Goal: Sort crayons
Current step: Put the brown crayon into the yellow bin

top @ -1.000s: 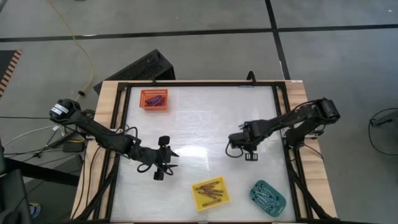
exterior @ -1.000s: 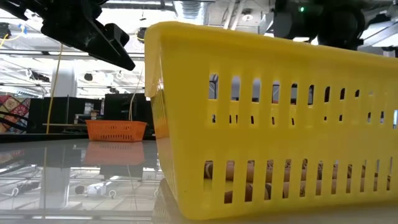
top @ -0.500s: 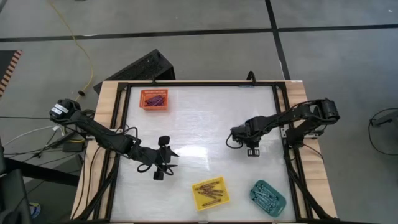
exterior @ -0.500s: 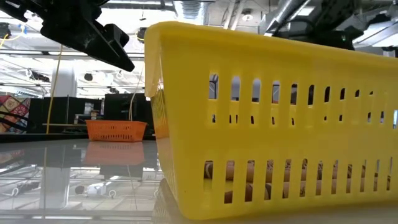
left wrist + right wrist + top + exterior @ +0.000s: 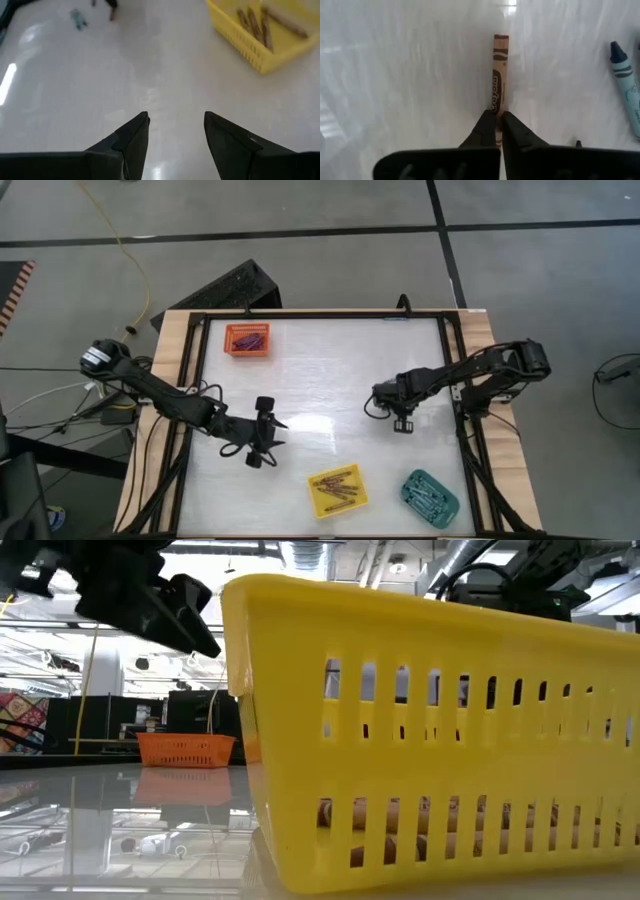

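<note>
Brown crayon (image 5: pixel 496 80), paper-wrapped, pinched by right gripper (image 5: pixel 498 119)

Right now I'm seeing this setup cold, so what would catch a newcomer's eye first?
The right claw at the table's right middle, shut on a brown crayon, with a teal crayon lying beside it. Then the three trays: orange at the far left, yellow and teal along the near edge. The left claw hangs open, empty.

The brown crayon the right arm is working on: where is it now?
In the right wrist view, the brown crayon is pinched near its middle by the right gripper, at the table's right-centre, with a teal crayon lying beside it.
</note>
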Controlling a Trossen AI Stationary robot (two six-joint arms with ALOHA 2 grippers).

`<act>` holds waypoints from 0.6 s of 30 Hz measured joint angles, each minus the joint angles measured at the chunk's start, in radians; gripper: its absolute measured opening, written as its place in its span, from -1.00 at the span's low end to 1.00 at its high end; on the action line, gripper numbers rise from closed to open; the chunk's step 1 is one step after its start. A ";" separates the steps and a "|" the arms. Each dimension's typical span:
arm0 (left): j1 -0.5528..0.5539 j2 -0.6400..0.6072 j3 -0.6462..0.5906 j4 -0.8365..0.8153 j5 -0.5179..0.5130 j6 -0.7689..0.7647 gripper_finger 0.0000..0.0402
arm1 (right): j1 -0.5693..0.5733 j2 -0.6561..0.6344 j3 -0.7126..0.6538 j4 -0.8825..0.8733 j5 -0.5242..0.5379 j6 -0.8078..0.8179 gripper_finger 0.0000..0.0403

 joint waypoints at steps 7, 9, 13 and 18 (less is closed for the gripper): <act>0.025 0.016 0.000 0.075 0.094 0.044 -0.10 | 0.068 -0.040 0.032 0.054 0.040 0.140 -0.99; 0.047 0.016 -0.001 0.115 0.119 0.019 -0.10 | 0.094 -0.063 0.062 0.057 0.053 0.166 -0.99; 0.076 0.016 -0.001 0.264 0.143 0.018 -0.10 | 0.160 -0.106 0.159 0.052 0.130 0.181 -1.00; 0.088 0.016 0.000 0.462 0.140 0.075 -0.10 | 0.253 -0.130 0.284 0.062 0.266 0.186 -1.00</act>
